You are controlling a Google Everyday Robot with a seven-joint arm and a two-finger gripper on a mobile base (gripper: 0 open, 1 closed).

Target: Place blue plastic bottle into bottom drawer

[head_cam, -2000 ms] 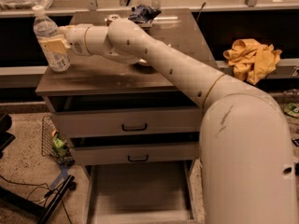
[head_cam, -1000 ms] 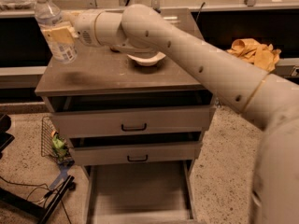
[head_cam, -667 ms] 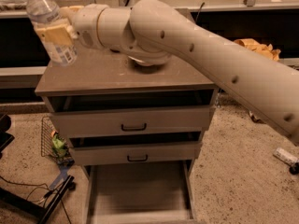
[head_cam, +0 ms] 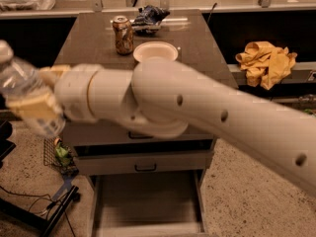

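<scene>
My gripper (head_cam: 35, 105) is at the far left of the camera view, higher than the cabinet top, and is shut on the blue plastic bottle (head_cam: 22, 93). The bottle is clear ribbed plastic, tilted, held in the air left of the cabinet. My white arm (head_cam: 207, 112) crosses the frame and hides the upper drawers. The bottom drawer (head_cam: 148, 204) is pulled open at the bottom middle, and its flat floor shows nothing in it.
On the cabinet top (head_cam: 192, 38) stand a brown-orange soda can (head_cam: 123, 34), a white bowl (head_cam: 155, 52) and a dark crumpled bag (head_cam: 149, 18). A yellow cloth (head_cam: 266, 60) lies on a ledge at right. Cables and a wire basket (head_cam: 59, 157) lie on the floor at left.
The arm lifted the bottle off the cabinet top's left corner, then swung it left and toward the camera beside the cabinet. The arm now fills much of the view.
</scene>
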